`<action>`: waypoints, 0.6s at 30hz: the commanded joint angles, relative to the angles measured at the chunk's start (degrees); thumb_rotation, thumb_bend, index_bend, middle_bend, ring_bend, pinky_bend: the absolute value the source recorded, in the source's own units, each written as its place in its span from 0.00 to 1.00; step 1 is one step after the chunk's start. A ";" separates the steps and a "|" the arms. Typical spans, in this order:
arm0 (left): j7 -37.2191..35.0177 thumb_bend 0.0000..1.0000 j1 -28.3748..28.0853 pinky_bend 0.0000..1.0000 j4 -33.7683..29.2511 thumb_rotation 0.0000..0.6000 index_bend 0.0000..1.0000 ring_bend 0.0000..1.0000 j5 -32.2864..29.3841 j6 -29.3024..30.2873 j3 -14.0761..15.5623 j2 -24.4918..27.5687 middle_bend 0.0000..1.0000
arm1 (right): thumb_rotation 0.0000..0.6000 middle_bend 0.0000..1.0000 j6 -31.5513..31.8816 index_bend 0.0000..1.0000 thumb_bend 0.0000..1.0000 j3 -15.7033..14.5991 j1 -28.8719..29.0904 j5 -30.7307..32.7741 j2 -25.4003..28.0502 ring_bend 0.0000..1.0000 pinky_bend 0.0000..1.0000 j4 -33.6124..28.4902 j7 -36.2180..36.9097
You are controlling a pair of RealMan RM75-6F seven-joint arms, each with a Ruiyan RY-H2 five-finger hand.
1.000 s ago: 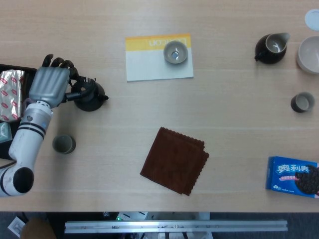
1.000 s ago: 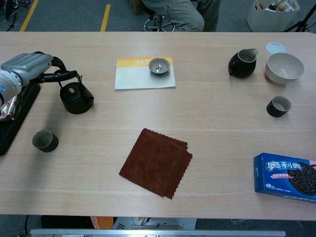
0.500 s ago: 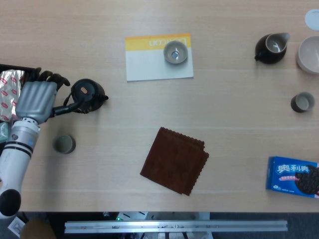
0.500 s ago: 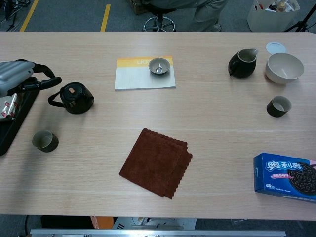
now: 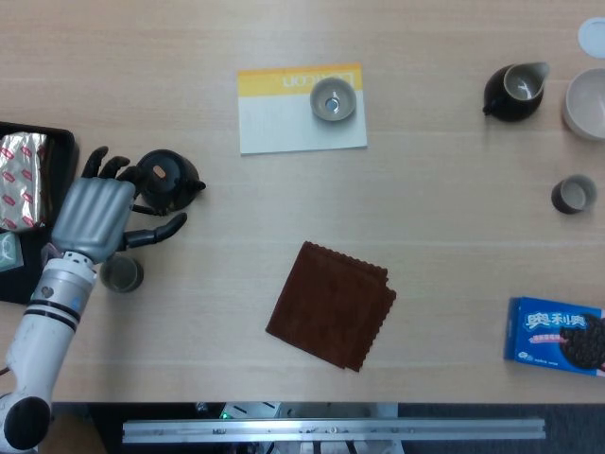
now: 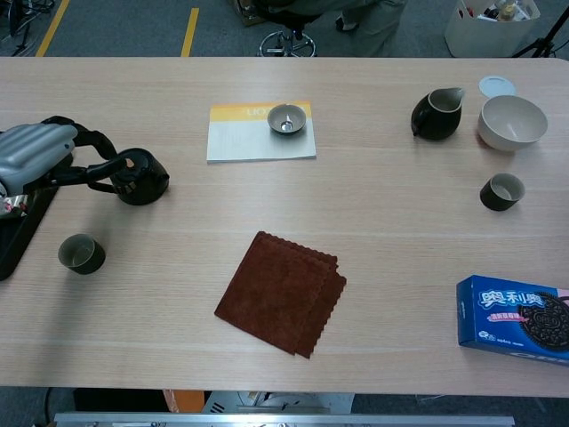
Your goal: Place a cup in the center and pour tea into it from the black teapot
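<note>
Fingers (image 5: 151,234) of the left hand (image 5: 95,216) are spread apart, nothing gripped, just beside the black teapot (image 5: 168,179); a cup (image 5: 121,274) is seen nearby.

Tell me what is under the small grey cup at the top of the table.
The small grey cup stands on a white card with a yellow band, near its upper right corner. Part of the print on the band is covered by the cup; the wooden table lies beneath the card.
</note>
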 commanded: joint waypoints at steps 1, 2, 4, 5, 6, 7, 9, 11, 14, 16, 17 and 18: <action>0.95 0.13 0.22 0.00 0.88 0.01 0.30 0.16 0.17 0.05 0.29 -1.31 0.30 | 1.00 0.12 -0.11 0.18 0.26 -0.03 0.01 0.09 0.06 0.01 0.02 0.04 0.00; 1.21 0.13 0.24 0.00 1.11 0.01 0.30 0.16 0.06 -0.04 0.33 -1.66 0.30 | 1.00 0.12 -0.15 0.18 0.26 -0.04 0.00 0.13 0.08 0.01 0.02 0.05 0.00; 1.60 0.13 0.30 0.00 1.53 0.01 0.30 0.16 -0.11 -0.20 0.40 -2.30 0.30 | 1.00 0.12 -0.26 0.18 0.26 -0.05 -0.01 0.28 0.11 0.01 0.02 0.07 -0.05; 1.82 0.13 0.36 0.00 1.82 0.01 0.30 0.17 -0.20 -0.28 0.43 -2.68 0.30 | 1.00 0.12 -0.35 0.18 0.26 -0.05 0.00 0.38 0.13 0.01 0.02 0.05 -0.09; 1.93 0.13 0.39 0.00 2.07 0.01 0.30 0.17 -0.25 -0.33 0.42 -2.96 0.30 | 1.00 0.12 -0.41 0.18 0.26 -0.05 0.01 0.42 0.15 0.01 0.02 0.02 -0.11; 2.11 0.13 0.42 0.00 2.45 0.01 0.30 0.18 -0.33 -0.44 0.42 -3.30 0.30 | 1.00 0.12 -0.48 0.18 0.26 -0.05 0.03 0.47 0.17 0.01 0.02 0.00 -0.13; 2.39 0.13 0.42 0.00 3.16 0.01 0.30 0.19 -0.53 -0.72 0.40 -3.77 0.30 | 1.00 0.12 -0.61 0.18 0.26 -0.07 0.06 0.53 0.19 0.01 0.02 -0.02 -0.20; 2.59 0.13 0.45 0.00 3.82 0.02 0.30 0.19 -0.58 -0.95 0.45 -4.11 0.30 | 1.00 0.12 -0.74 0.18 0.26 -0.07 0.08 0.63 0.21 0.01 0.02 -0.03 -0.21; 2.84 0.13 0.58 0.00 4.98 0.02 0.30 0.19 -0.33 -0.99 0.49 -4.62 0.30 | 1.00 0.12 -0.91 0.18 0.26 -0.08 0.11 0.76 0.21 0.01 0.02 -0.03 -0.20; 2.81 0.13 0.71 0.00 5.38 0.02 0.30 0.19 -0.42 -1.07 0.44 -4.80 0.30 | 1.00 0.12 -1.09 0.18 0.26 -0.11 0.14 0.88 0.14 0.01 0.02 -0.01 -0.29; 2.76 0.13 0.77 0.00 5.48 0.02 0.30 0.19 -0.44 -1.14 0.39 -4.85 0.30 | 1.00 0.12 -1.13 0.18 0.26 -0.08 0.17 0.90 0.18 0.01 0.02 -0.07 -0.34; 2.80 0.13 0.81 0.00 5.64 0.02 0.30 0.19 -0.51 -1.25 0.37 -4.90 0.30 | 1.00 0.12 -1.16 0.18 0.26 -0.06 0.20 0.93 0.21 0.01 0.02 -0.14 -0.42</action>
